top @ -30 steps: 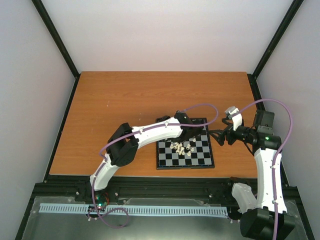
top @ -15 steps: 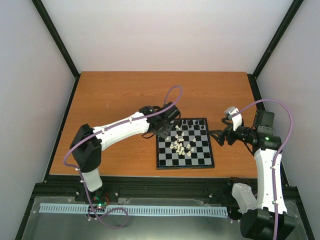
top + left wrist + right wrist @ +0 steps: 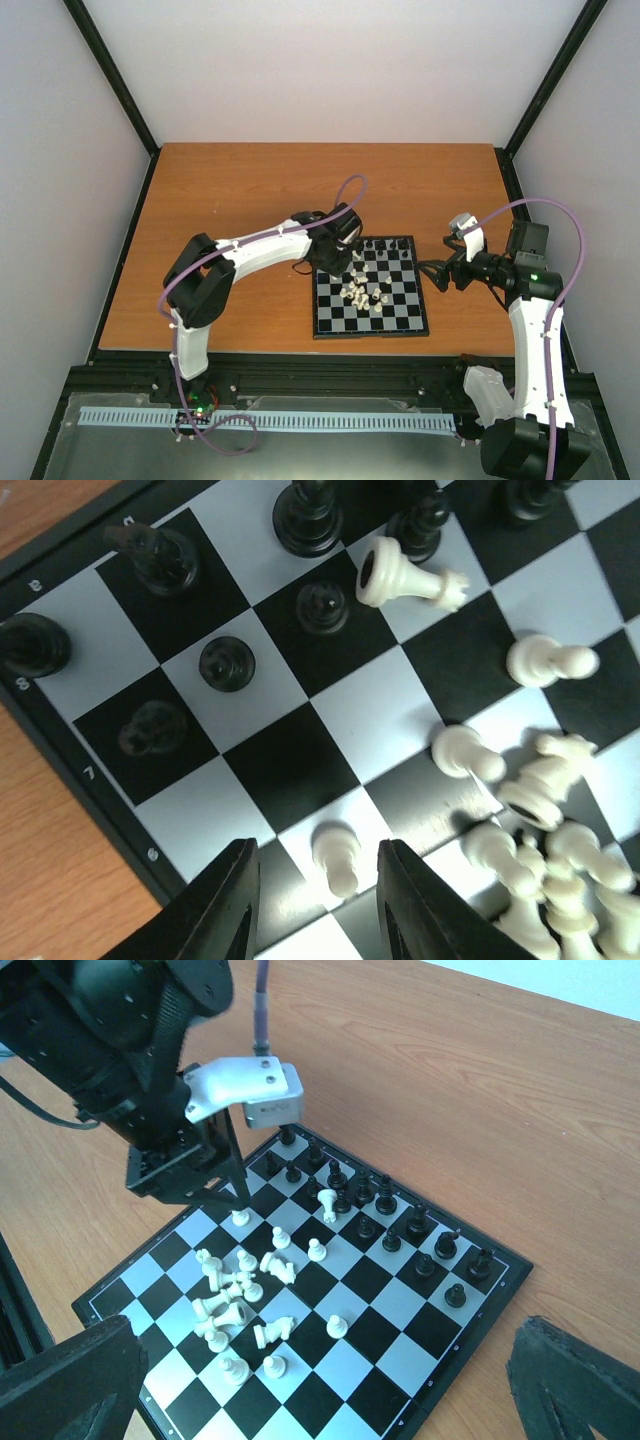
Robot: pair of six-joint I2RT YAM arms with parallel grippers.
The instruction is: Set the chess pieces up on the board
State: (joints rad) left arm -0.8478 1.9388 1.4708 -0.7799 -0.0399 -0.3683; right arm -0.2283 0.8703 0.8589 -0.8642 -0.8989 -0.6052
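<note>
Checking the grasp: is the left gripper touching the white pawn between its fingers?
Apart. Left wrist view shows bare board between the white pawn and each finger of the left gripper.

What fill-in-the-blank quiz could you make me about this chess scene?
1. The left gripper straddles a cream pawn with its jaws ___.
2. The black pieces stand along the ___ edge of the board, not its near one.
3. Most cream pieces lie heaped in the board's ___.
4. The right gripper hangs just off the board's ___ side.

Missing words: open; far; middle; right.
</note>
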